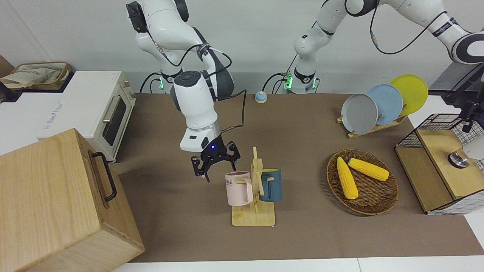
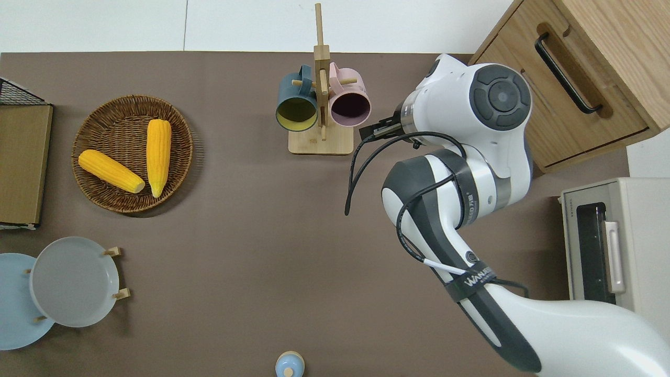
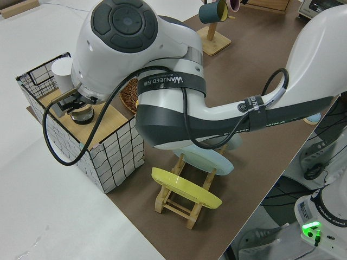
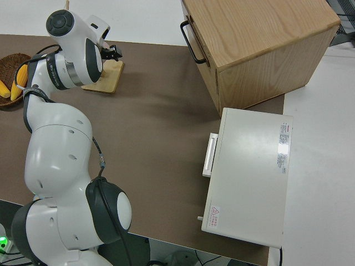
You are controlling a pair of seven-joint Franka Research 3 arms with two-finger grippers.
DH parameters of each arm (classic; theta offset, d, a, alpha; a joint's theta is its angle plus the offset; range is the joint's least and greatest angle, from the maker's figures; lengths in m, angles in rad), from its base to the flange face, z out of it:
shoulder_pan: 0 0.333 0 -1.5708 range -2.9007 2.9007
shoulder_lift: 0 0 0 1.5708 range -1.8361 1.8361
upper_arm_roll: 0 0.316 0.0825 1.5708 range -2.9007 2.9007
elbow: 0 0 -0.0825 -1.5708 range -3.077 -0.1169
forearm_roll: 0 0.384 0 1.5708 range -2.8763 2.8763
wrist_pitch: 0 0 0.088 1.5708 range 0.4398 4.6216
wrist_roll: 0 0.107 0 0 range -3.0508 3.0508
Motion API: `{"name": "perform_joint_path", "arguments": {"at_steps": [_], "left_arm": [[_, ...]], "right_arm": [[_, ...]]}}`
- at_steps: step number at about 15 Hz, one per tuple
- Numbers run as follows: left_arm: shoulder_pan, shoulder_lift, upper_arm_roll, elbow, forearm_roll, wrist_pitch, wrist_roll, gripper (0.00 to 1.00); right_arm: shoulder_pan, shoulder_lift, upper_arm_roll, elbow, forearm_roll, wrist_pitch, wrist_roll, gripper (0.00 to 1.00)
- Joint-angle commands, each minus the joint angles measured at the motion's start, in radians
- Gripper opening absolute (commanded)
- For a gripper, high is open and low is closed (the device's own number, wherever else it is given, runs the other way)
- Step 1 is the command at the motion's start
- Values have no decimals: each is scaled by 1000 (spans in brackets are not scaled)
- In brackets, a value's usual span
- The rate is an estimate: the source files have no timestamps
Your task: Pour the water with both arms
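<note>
Right claw: the right gripper (image 1: 214,165) hangs with its fingers spread and empty, just beside the pink mug (image 1: 239,188), on the side toward the right arm's end of the table.
Left claw: the left gripper (image 1: 464,101) is at the wire crate (image 1: 438,120) at the left arm's end of the table, above a white cup (image 3: 63,73) and a glass (image 1: 459,158) on the crate's wooden shelf (image 1: 450,166); its fingers are apart.
Step in hand: by my reading, both arms are only reaching for their vessels; nothing is held and no pouring has begun.
Next move, right arm: it probably needs to drop a little, close on the pink mug's wall or rim, then lift it clear of the peg on the mug rack (image 1: 255,196).
Next move, left arm: it likely has to come down onto the white cup or the glass; which one it aims for is unclear.
Blue mug: the blue mug (image 1: 271,184) hangs on the same rack, on the side toward the left arm's end.
Farther off: a basket (image 1: 372,206) with two corn cobs (image 1: 346,177) sits untouched, as does the plate rack (image 1: 374,128).
Hidden: in the overhead view the right arm's wrist covers its claw; no water shows in any vessel, and the left claw's tips are covered by its own arm in the side view.
</note>
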State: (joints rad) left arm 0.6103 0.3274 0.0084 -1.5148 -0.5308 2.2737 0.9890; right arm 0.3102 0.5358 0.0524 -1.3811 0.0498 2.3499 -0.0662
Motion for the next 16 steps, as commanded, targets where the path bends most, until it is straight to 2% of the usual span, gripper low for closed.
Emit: {"name": "perform_joint_path", "arguments": {"at_steps": [1, 2, 5, 7, 10, 12, 13, 16], "left_arm": [[-1, 24, -27, -7, -58, 88, 23, 1000], [-1, 27, -30, -7, -67, 105, 22, 1000], [-3, 32, -42, -8, -72, 144, 7, 1000], [-3, 35, -48, -8, -74, 150, -27, 1000], [-20, 39, -47, -8, -69, 150, -78, 1000], [-18, 42, -48, -8, -63, 168, -73, 1000], [-20, 53, -48, -8, -63, 179, -70, 1000], [-24, 62, -48, -7, -70, 187, -70, 989]], "right_arm": [[-17, 56, 1, 65, -4, 83, -110, 917], [-17, 56, 1, 65, -4, 95, -115, 846], [-7, 58, 0, 65, -11, 100, -115, 513], [-5, 56, 0, 65, -16, 100, -113, 373], [-2, 56, 0, 65, -16, 100, -112, 245], [0, 56, 0, 63, -16, 100, -110, 61], [0, 56, 0, 65, -16, 100, -109, 1], [1, 55, 0, 63, -18, 100, -109, 0]]}}
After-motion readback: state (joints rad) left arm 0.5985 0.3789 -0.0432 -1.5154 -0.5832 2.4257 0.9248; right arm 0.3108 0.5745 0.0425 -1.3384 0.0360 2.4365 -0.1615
